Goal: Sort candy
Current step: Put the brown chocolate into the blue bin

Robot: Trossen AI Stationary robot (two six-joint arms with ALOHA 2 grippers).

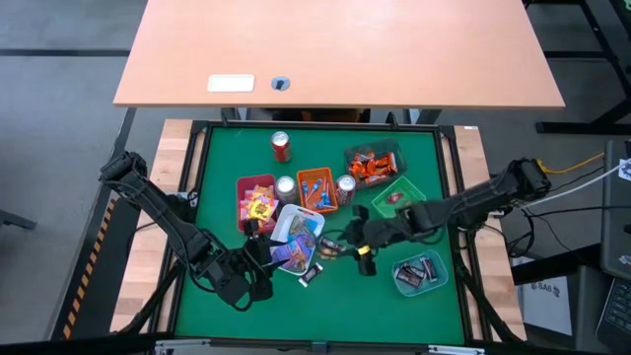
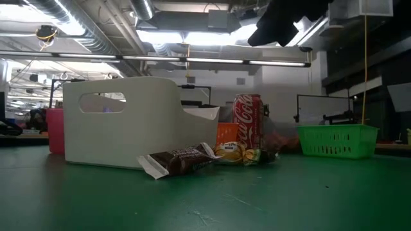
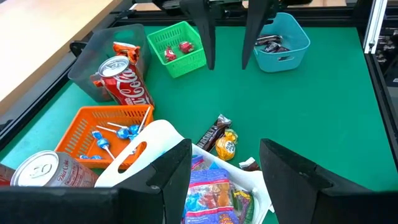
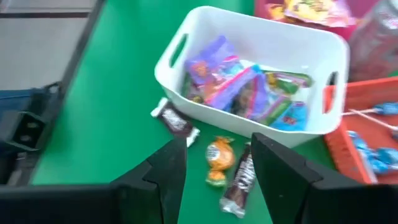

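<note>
Loose candy lies on the green table beside the white tray (image 4: 249, 68): a yellow-orange sweet (image 4: 219, 160), a dark chocolate bar (image 4: 241, 180) and a second dark bar (image 4: 175, 121) at the tray's corner. The white tray holds purple and blue wrapped candy (image 3: 208, 190). My right gripper (image 4: 219, 144) hovers open above the yellow-orange sweet and the bar, slanting down, and touches nothing. My left gripper (image 3: 225, 149) stands open over the white tray's near end (image 1: 258, 251), with nothing between its fingers.
Around the white tray stand a pink tray (image 1: 256, 202), an orange tray with blue lollipops (image 3: 109, 134), a dark tray (image 1: 373, 163), a green tray (image 3: 177, 46) and a teal tray (image 3: 281, 40). Soda cans (image 3: 124, 84) stand between them. Bare green surface lies toward the near edge.
</note>
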